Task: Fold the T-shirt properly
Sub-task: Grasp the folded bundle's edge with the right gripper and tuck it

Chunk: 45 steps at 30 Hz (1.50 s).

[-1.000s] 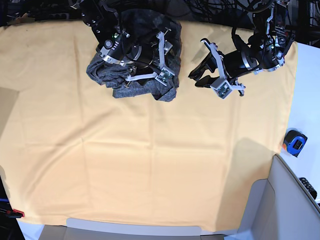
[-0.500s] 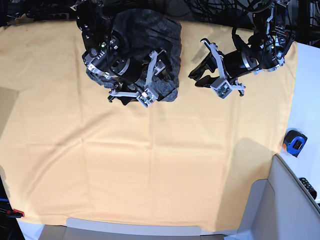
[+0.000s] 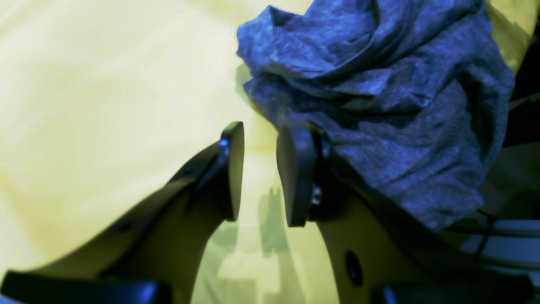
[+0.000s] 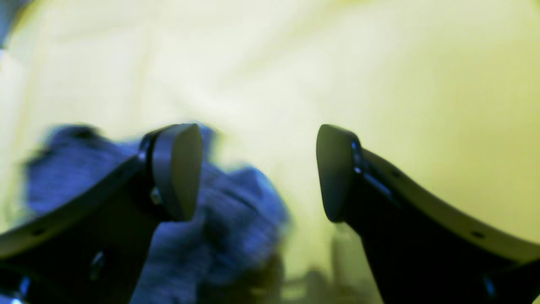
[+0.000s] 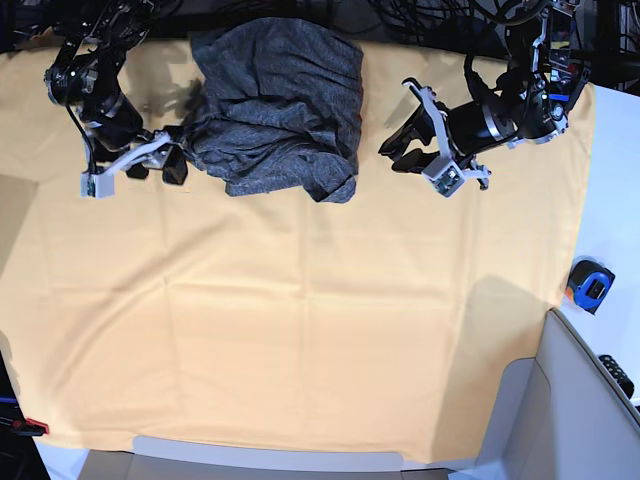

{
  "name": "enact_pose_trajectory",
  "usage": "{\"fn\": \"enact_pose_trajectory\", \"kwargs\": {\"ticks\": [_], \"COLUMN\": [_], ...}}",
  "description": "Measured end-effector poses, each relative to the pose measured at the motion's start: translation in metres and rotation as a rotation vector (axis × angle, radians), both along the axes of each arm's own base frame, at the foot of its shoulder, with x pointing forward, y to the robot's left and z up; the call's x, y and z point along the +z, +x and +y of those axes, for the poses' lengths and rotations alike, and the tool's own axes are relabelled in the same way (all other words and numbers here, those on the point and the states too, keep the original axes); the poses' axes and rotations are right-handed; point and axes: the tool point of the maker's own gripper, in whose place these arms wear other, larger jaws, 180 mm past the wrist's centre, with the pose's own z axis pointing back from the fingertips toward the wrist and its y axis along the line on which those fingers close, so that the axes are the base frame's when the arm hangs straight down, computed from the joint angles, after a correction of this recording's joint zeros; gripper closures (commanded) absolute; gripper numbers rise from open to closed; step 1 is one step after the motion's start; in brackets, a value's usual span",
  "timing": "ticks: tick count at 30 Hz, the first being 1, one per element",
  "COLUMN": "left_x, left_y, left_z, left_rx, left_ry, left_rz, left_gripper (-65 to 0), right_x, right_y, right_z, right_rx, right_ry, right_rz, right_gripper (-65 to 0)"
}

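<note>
The T-shirt (image 5: 280, 105) lies crumpled in a dark grey heap on the yellow-orange table cloth (image 5: 300, 320), close to the far edge of the table and somewhat left of its middle in the base view. The right gripper (image 5: 135, 168) sits just beside the heap's left side, toward the far left corner; its jaws stand spread wide with nothing between them, and in the right wrist view the shirt's fabric (image 4: 219, 228) shows blurred behind and below one finger (image 4: 175, 169), though whether that finger touches the cloth cannot be told. The left gripper (image 5: 430, 145) hangs over bare cloth on the heap's other side, toward the far right corner, apart from the shirt. Its jaws are nearly together, only a narrow gap between them, empty; in the left wrist view the rumpled shirt (image 3: 379, 97) lies just beyond one fingertip (image 3: 295, 173).
</note>
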Motion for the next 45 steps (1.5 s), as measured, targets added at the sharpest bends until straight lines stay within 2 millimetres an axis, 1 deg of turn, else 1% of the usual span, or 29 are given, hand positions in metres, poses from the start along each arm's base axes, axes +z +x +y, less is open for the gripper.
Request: {"fn": "enact_pose_trajectory", "kwargs": {"ticks": [1, 2, 3, 4, 5, 6, 9, 12, 13, 15, 17, 18, 19, 23, 25, 28, 30, 33, 35, 37, 39, 41, 42, 45], "left_x": [0.0, 0.0, 0.0, 0.0, 0.0, 0.0, -0.004, -0.011, -0.013, -0.016, -0.018, -0.016, -0.015, -0.016, -0.017, -0.017, -0.017, -0.025, -0.028, -0.028, -0.028, -0.028, -0.028, -0.028], "left_y": [0.0, 0.0, 0.0, 0.0, 0.0, 0.001, 0.0, -0.001, -0.001, -0.001, 0.002, 0.005, 0.008, 0.008, 0.007, 0.008, 0.008, 0.008, 0.01, 0.011, 0.011, 0.011, 0.011, 0.011], "left_z": [0.0, 0.0, 0.0, 0.0, 0.0, 0.0, 0.001, 0.004, 0.005, 0.006, 0.008, 0.008, 0.008, 0.008, 0.008, 0.009, 0.009, 0.013, 0.014, 0.015, 0.015, 0.015, 0.015, 0.014], "left_rx": [-0.001, -0.001, -0.001, -0.001, -0.002, -0.001, 0.005, 0.014, 0.016, 0.021, 0.025, 0.026, 0.027, 0.029, 0.028, 0.029, 0.03, 0.041, 0.046, 0.048, 0.048, 0.048, 0.048, 0.048], "left_ry": [-0.001, -0.001, 0.001, 0.001, 0.001, 0.0, -0.002, 0.001, 0.002, 0.003, 0.005, 0.005, 0.003, 0.002, 0.004, 0.005, 0.003, 0.008, 0.008, 0.009, 0.008, 0.009, 0.008, 0.007], "left_rz": [0.0, 0.0, 0.0, 0.0, -0.001, -0.001, 0.011, 0.035, 0.04, 0.051, 0.053, 0.047, 0.039, 0.042, 0.047, 0.046, 0.048, 0.073, 0.079, 0.079, 0.079, 0.08, 0.081, 0.079], "left_gripper": [-15.4, -15.4, -15.4, -15.4, -15.4, -15.4, -15.4, -15.4, -15.4, -15.4, -15.4, -15.4, -15.4, -15.4, -15.4, -15.4, -15.4, -15.4, -15.4, -15.4, -15.4, -15.4, -15.4, -15.4], "right_x": [-0.017, -0.028, -0.029, -0.035, -0.039, -0.042, -0.046, -0.044, -0.043, -0.041, -0.041, -0.042, -0.042, -0.04, -0.035, -0.014, 0.003, 0.027, 0.039, 0.042, 0.038, 0.035, 0.035, 0.036], "right_y": [-0.01, -0.015, -0.012, -0.012, -0.011, -0.009, -0.006, -0.002, -0.002, -0.001, -0.001, -0.001, -0.001, -0.002, -0.003, 0.0, 0.003, 0.003, 0.002, 0.001, -0.002, -0.007, -0.01, -0.023], "right_z": [-0.002, -0.001, 0.0, 0.002, 0.005, 0.009, 0.012, 0.014, 0.016, 0.019, 0.021, 0.026, 0.03, 0.056, 0.067, 0.087, 0.096, 0.112, 0.121, 0.126, 0.123, 0.128, 0.136, 0.171], "right_rx": [0.005, 0.004, -0.012, -0.011, -0.015, -0.014, -0.011, -0.011, -0.011, -0.011, 0.003, 0.021, 0.039, 0.178, 0.223, 0.302, 0.359, 0.468, 0.511, 0.526, 0.538, 0.579, 0.608, 0.724], "right_ry": [0.006, 0.027, 0.06, 0.077, 0.101, 0.127, 0.159, 0.173, 0.186, 0.215, 0.22, 0.228, 0.232, 0.229, 0.222, 0.205, 0.171, 0.113, 0.099, 0.104, 0.083, 0.069, 0.075, 0.109], "right_rz": [0.073, 0.112, 0.093, 0.112, 0.112, 0.112, 0.106, 0.097, 0.092, 0.079, 0.088, 0.097, 0.101, 0.121, 0.117, 0.057, 0.011, -0.06, -0.095, -0.104, -0.09, -0.073, -0.072, -0.072], "right_gripper": [-29.8, -24.0, -17.4, -11.9, -7.6, -6.2, -10.1, -15.0, -15.5, -12.7, -5.3, -1.9, -0.3, 0.0, 0.0, 0.0, 0.0, 0.0, 0.0, 0.0, 0.0, 0.0, 0.0, 0.0]}}
